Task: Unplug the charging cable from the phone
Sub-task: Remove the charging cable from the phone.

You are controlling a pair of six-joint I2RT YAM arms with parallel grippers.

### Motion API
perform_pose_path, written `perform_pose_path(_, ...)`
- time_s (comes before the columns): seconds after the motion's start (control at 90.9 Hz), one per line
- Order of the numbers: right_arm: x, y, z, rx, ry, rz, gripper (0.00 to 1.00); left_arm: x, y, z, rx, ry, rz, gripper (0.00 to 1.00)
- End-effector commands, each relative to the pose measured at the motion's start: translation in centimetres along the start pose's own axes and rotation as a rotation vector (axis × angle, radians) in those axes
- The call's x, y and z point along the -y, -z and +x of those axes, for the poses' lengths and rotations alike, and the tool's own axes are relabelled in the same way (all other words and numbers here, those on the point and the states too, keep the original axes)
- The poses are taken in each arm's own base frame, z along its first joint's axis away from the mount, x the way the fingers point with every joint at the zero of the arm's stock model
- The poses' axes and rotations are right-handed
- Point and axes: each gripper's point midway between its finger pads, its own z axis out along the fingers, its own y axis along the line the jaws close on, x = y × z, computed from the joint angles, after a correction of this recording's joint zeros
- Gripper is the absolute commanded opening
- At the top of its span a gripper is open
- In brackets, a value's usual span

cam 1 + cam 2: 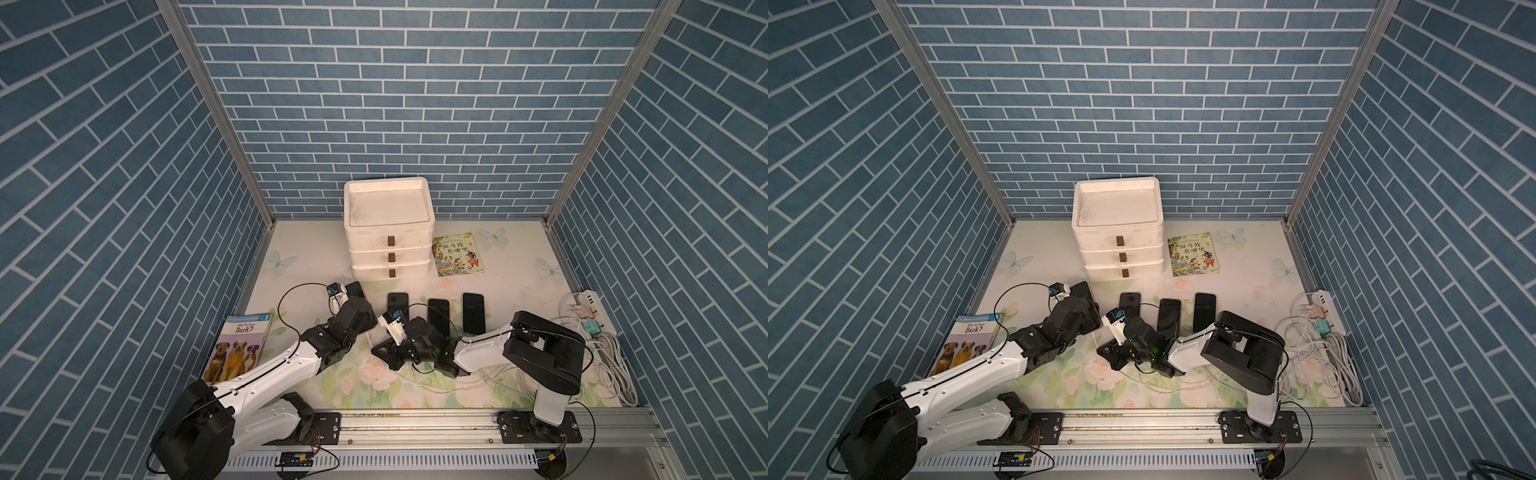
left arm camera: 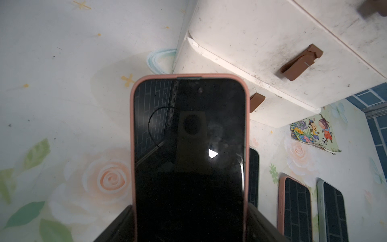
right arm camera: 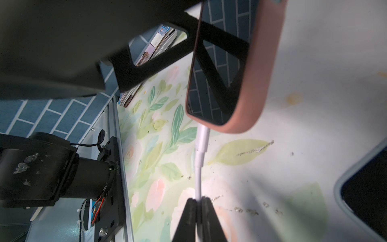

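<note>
A phone [image 2: 189, 146] with a dark screen and a pink case sits between the jaws of my left gripper [image 2: 190, 207], which is shut on its sides. In both top views its far end [image 1: 356, 289] sticks out past the left gripper [image 1: 358, 305]. A white charging cable [image 3: 199, 178] runs from its white plug [image 3: 203, 138], which is seated in the phone's bottom edge [image 3: 240, 125]. My right gripper [image 3: 199, 200] is shut on the cable a short way behind the plug. In a top view the right gripper [image 1: 376, 350] lies low over the mat.
Three more phones [image 1: 397, 303] [image 1: 439, 316] [image 1: 473, 311] lie in a row to the right. A white drawer unit [image 1: 388, 232] stands behind. Books lie at the left [image 1: 239, 347] and back right [image 1: 457, 254]. A power strip [image 1: 590, 309] and coiled white cables [image 1: 611, 361] fill the right edge.
</note>
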Motion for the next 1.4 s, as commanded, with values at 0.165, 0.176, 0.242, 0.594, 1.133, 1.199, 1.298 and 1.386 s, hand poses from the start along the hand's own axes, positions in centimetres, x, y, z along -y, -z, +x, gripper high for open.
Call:
perform_pose_path(0.165, 0.1, 0.0, 0.4, -0.021, 0.03, -0.008, 0.0, 1.1, 0.5, -1.6, 0.068, 0.029, 0.038, 0.0)
perform_pose_path(0.176, 0.0, 0.0, 0.4, -0.022, 0.03, -0.009, 0.0, 1.1, 0.5, -1.6, 0.069, 0.029, 0.037, 0.0)
perform_pose_path(0.242, 0.0, 0.0, 0.7, -0.032, 0.033, -0.014, 0.0, 1.1, 0.6, -1.8, 0.076, 0.03, 0.04, 0.0)
perform_pose_path(0.594, 0.3, 0.4, 1.5, -0.046, 0.044, -0.006, 0.0, 2.3, 1.0, -3.8, 0.131, 0.019, 0.039, 0.0)
perform_pose_path(1.133, 1.0, -0.4, 3.3, -0.111, 0.03, 0.0, 0.15, 2.3, 1.1, -4.7, 0.141, -0.033, -0.016, 0.0)
perform_pose_path(1.199, 1.0, -0.6, 3.6, -0.124, 0.031, -0.003, 0.27, 2.0, 1.0, -4.5, 0.135, -0.041, -0.03, 0.0)
perform_pose_path(1.298, 1.2, -0.7, 4.3, -0.147, 0.028, 0.0, 0.37, 1.6, 0.7, -4.1, 0.122, -0.05, -0.044, 0.0)
perform_pose_path(1.386, 1.5, -0.7, 5.0, -0.164, 0.022, 0.009, 0.42, 1.5, 0.6, -3.8, 0.114, -0.055, -0.051, 0.0)
